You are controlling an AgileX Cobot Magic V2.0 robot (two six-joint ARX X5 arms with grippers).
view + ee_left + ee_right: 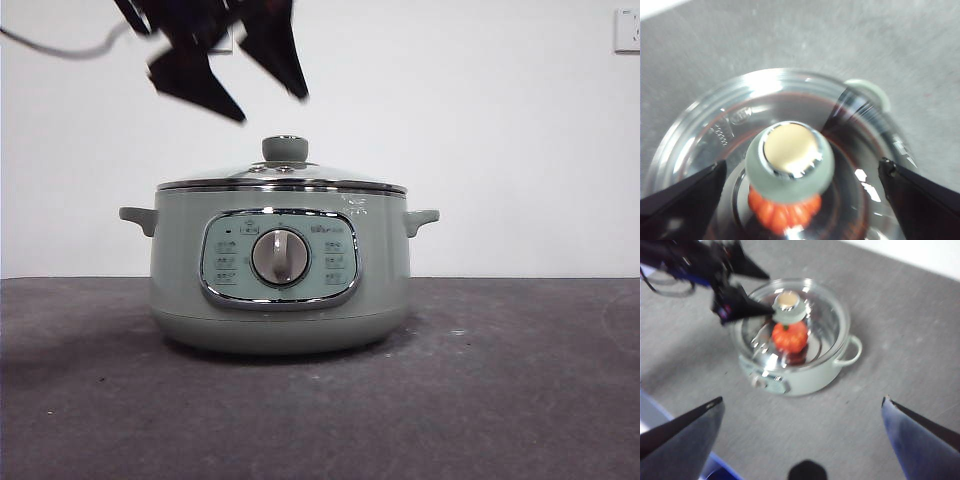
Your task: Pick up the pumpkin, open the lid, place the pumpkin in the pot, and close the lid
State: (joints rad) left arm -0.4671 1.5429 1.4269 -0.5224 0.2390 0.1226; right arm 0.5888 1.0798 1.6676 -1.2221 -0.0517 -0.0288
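Pumpkin sits inside the pot, seen through the glass lid that rests closed on the pot's rim. Left gripper hovers just above the lid's knob, fingers released and spread. Right gripper hangs high over the desk, well away from the pot, fingers apart and empty.

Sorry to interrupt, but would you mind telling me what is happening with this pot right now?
The pumpkin already sits inside the green pot, and the glass lid is on it. The left tool hangs open just above the lid's knob, touching nothing. The right tool waits open, off to the side, above the table.
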